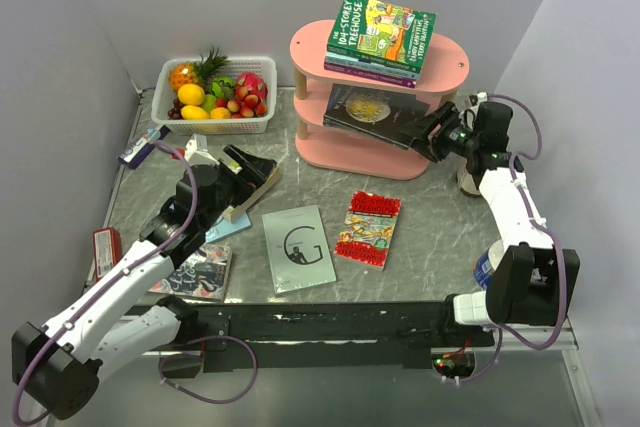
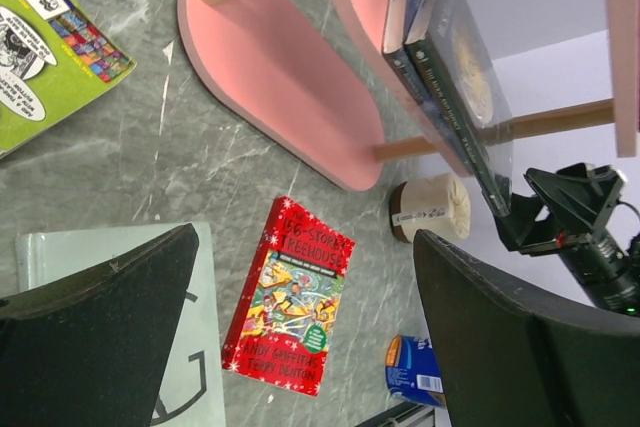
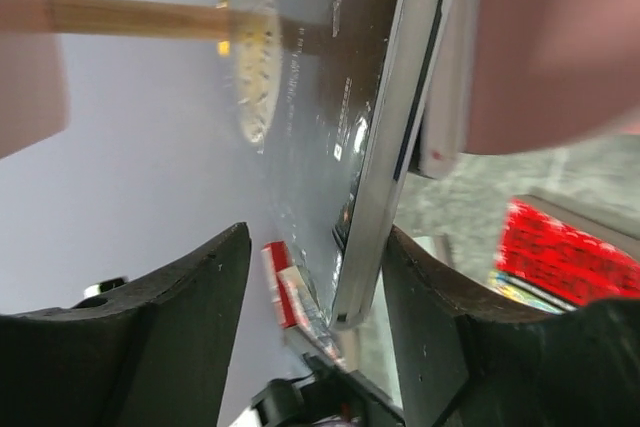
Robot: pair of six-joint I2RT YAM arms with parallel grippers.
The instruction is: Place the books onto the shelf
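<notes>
Nearest, the left claw [image 1: 255,169] hangs spread wide and empty over a light-edged book [image 1: 238,209] on the tabletop [image 1: 430,247]. A dark paperback [image 1: 200,272] lies by its arm. The grey "G" book [image 1: 297,247] and the red Treehouse book [image 1: 368,229] lie flat just beyond, and none of these is shelved yet.

Farther on, the right claw [image 1: 428,135] is at the middle tier of the pink shelf [image 1: 310,47]. Its jaws are parted around the near corner of the dark galaxy book [image 1: 385,112], which lies on that tier but juts past the rim. That overhang is the risk, I judge: a finger brushing the book as the arm draws back could drag it off onto the tabletop. The green Treehouse stack [image 1: 382,37] on the top tier also pokes over its rim, so a knock to the shelf might shift it.

The right wrist view shows a gap between one finger [image 3: 150,327] and the book's edge — from above, the claw itself hides that. The left wrist view shows plainly a cream roll [image 2: 430,209] and a blue can [image 2: 412,372] by the shelf's foot — obstacles near the right arm's way out.
</notes>
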